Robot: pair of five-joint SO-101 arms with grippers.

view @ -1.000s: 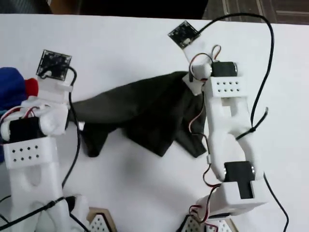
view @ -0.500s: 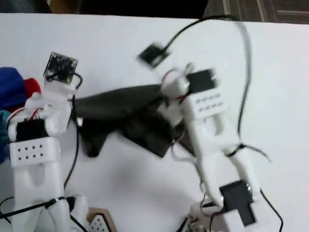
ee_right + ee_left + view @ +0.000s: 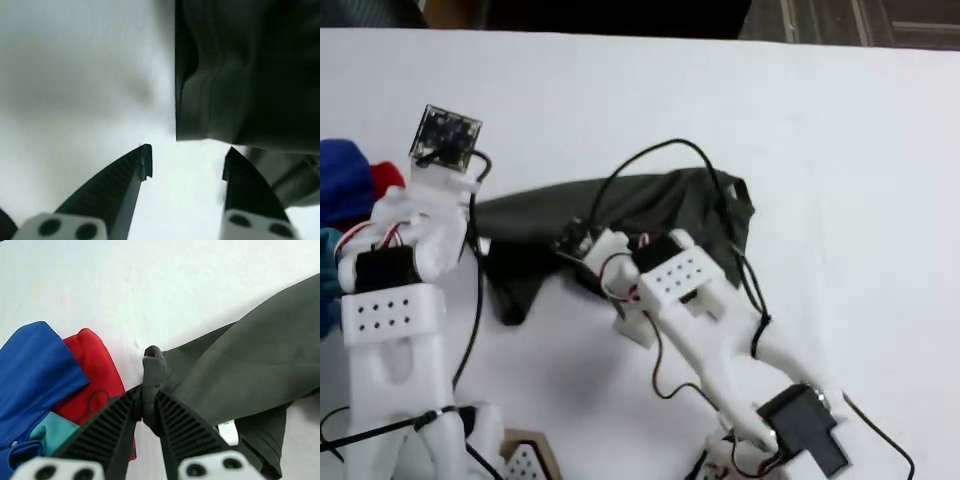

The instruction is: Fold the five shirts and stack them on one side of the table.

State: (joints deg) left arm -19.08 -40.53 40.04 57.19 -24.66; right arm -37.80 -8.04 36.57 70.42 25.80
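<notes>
A dark olive shirt [image 3: 620, 215] lies crumpled across the middle of the white table [image 3: 820, 130]. My left gripper [image 3: 149, 412] is shut on a bunched corner of that dark shirt [image 3: 250, 370], at its end nearest the pile. My left arm [image 3: 400, 260] stands at the table's left. My right gripper [image 3: 185, 167] is open, with nothing between its fingers, hovering just off a folded edge of the dark shirt [image 3: 240, 70]. In the high view my right arm [image 3: 670, 285] leans over the shirt's near side.
A pile of shirts sits at the table's left edge: blue shirt [image 3: 35, 370], red shirt [image 3: 95, 375] and a teal one [image 3: 50, 432]. In the high view the blue shirt [image 3: 342, 180] and red shirt [image 3: 388, 178] show beside the left arm. Black cables [image 3: 650, 165] loop over the shirt.
My right arm has swung from the shirt's right end across to its near middle, dragging fabric and then letting go. The shirt's right part now lies folded inward. My left arm barely shifted.
</notes>
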